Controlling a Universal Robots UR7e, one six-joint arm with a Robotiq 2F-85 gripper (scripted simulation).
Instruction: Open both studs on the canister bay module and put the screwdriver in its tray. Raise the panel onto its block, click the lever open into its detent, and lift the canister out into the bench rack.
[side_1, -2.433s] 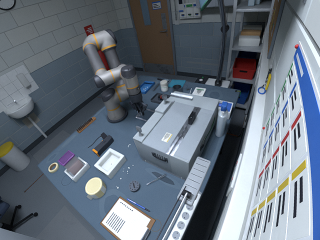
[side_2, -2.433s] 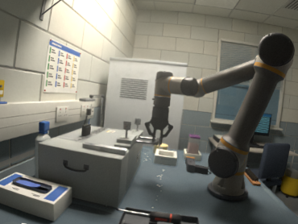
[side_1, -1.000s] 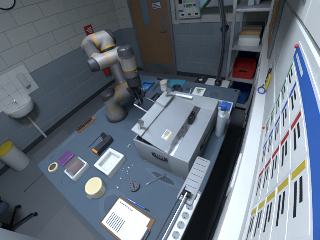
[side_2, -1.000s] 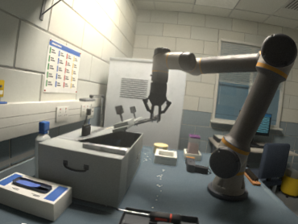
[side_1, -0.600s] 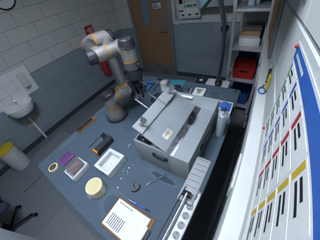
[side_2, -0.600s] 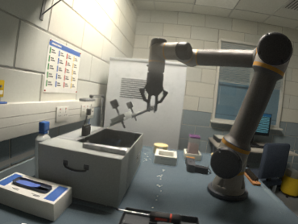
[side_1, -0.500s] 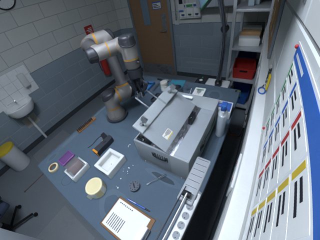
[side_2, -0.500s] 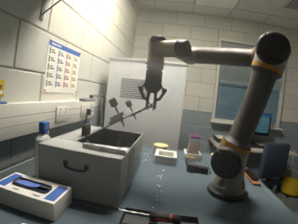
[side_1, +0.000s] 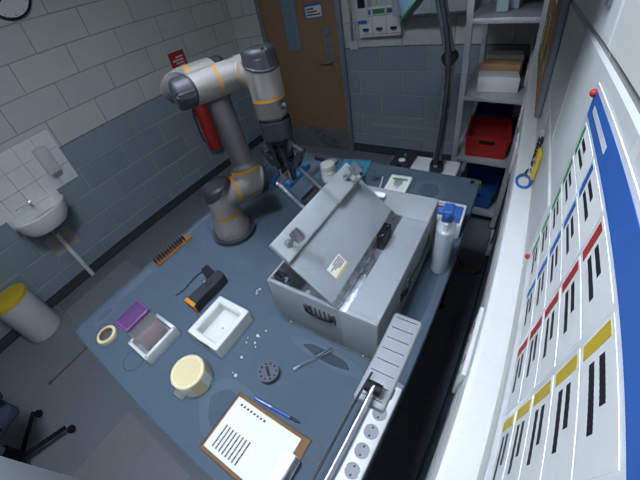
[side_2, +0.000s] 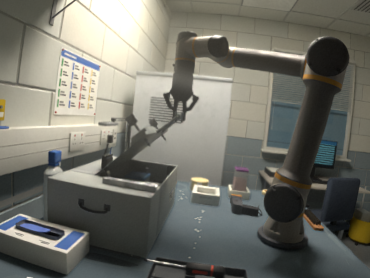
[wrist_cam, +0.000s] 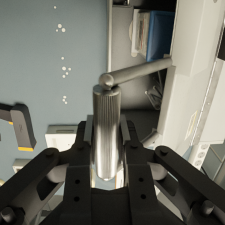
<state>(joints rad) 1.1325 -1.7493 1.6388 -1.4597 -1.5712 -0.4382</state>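
Note:
The panel's ribbed steel handle (wrist_cam: 107, 130) is clamped in my closed gripper (side_1: 285, 173), which hangs above the left rear edge of the grey canister bay module (side_1: 356, 268). The handle's bars join it to the hinged panel (side_1: 333, 232), which is tilted up off the module, its free edge high on my side. Two winged studs (side_1: 295, 236) (side_1: 354, 170) stand on the panel. A blue canister (wrist_cam: 160, 30) lies inside the open bay. The screwdriver (side_2: 200, 269) rests in a dark tray at the bench's near edge in the second side camera.
Behind the module stand a white bottle (side_1: 443, 243) and the wall of labelled charts. A white tray (side_1: 221, 324), a black-and-orange scanner (side_1: 207, 289), a yellow tub (side_1: 190, 375) and a clipboard (side_1: 253, 439) lie on the bench to the left. A ribbed grey rack (side_1: 395, 351) sits at the module's front corner.

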